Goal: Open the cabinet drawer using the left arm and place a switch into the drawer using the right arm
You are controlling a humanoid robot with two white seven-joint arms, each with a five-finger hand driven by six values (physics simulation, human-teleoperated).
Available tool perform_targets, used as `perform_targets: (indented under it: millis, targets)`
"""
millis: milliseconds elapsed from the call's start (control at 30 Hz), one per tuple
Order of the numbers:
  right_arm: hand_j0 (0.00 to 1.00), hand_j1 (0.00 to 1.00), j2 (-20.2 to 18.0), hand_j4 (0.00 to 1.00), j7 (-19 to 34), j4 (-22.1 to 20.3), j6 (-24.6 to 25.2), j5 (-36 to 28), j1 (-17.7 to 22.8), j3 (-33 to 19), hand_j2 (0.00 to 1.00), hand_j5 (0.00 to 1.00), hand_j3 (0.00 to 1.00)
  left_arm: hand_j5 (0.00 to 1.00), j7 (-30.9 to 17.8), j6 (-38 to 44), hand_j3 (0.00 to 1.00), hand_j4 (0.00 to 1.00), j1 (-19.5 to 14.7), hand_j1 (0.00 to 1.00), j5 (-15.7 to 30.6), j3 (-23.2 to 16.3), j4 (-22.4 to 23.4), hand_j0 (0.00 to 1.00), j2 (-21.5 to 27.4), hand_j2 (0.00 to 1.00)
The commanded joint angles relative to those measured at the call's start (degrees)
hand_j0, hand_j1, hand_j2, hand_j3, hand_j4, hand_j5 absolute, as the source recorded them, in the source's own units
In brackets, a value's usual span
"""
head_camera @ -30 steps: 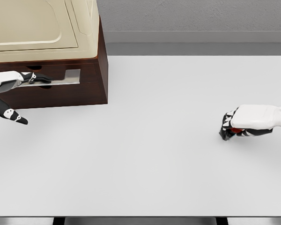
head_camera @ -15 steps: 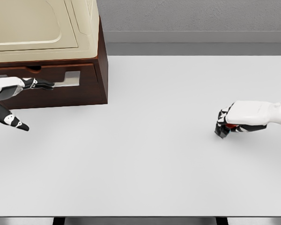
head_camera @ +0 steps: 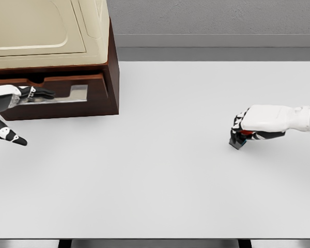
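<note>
White matte tabletop point(head_camera: 160, 181) fills frame. Upper left: dark-brown wooden cabinet drawer point(head_camera: 77, 95), part-open, left hand point(head_camera: 20, 95) with fingers hooked at its front. Right: right hand point(head_camera: 248, 129) curled round small dark switch point(head_camera: 238, 142). Probably light, rigid; pinch its sides.

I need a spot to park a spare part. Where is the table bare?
The table is bare between the cabinet and the right hand holding the switch, and along the near edge. It is crowded only by the drawer, where the left hand works.
</note>
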Motion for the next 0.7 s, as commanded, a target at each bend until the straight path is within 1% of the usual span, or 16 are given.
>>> perform_targets:
  millis: [0, 133, 300, 433, 667]
  targets:
    - [0.48, 0.48, 0.7, 0.48, 0.0, 0.3, 0.1, -0.3, 0.0, 0.0, 0.48, 0.48, 0.48, 1.0, 0.0, -0.1, 1.0, 1.0, 0.1, 1.0, -2.2, -0.7, 0.2, 1.0, 0.6, 1.0]
    - [0.45, 0.45, 1.8, 0.45, 0.0, 1.3, 0.1, -0.3, -0.4, 0.1, 0.45, 0.45, 0.45, 1.0, 0.0, 0.0, 1.0, 1.0, 0.2, 1.0, -1.2, -0.7, 0.2, 1.0, 0.6, 1.0]
    - [0.44, 0.44, 2.4, 0.44, 0.0, 1.7, 0.1, -0.3, -0.8, 0.1, 0.44, 0.44, 0.44, 1.0, 0.0, 0.0, 1.0, 1.0, 0.2, 1.0, 0.4, -0.7, 0.2, 1.0, 2.4, 1.0]
    - [0.44, 0.44, 3.9, 0.44, 0.0, 2.6, 0.1, -0.3, -1.7, 0.3, 0.44, 0.44, 0.44, 1.0, 0.0, 0.0, 1.0, 1.0, 0.2, 1.0, 0.9, -0.6, 0.1, 1.0, 3.0, 1.0]
    - [0.44, 0.44, 5.3, 0.44, 0.0, 3.1, 0.1, -0.3, -2.5, 0.4, 0.44, 0.44, 0.44, 1.0, 0.0, 0.0, 1.0, 1.0, 0.2, 1.0, 1.0, -0.6, 0.1, 1.0, 2.3, 1.0]
